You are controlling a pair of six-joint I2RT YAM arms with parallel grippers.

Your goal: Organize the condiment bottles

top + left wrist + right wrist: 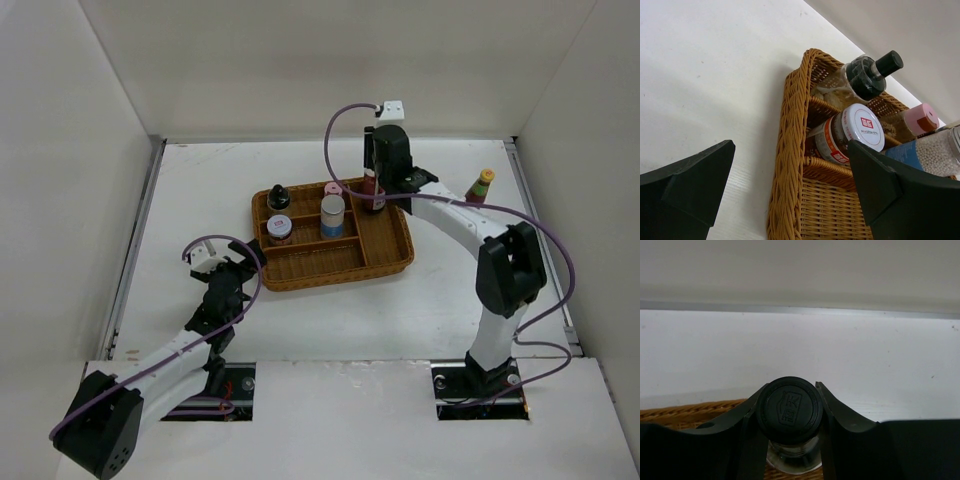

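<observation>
The right arm (pixel 455 222) stretches forward, the right gripper (pixel 792 386) clamped on the cap of a bottle (pixel 790 412), while the left arm (pixel 168 353) sits low, the left gripper (pixel 791 147) with fingers spread wide apart.

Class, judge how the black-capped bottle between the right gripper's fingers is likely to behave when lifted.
The black-capped bottle is probably rigid but breakable: its neck looks like clear glass. Its cap is round and smooth, so it might twist or slip in the right gripper if held lightly.
</observation>
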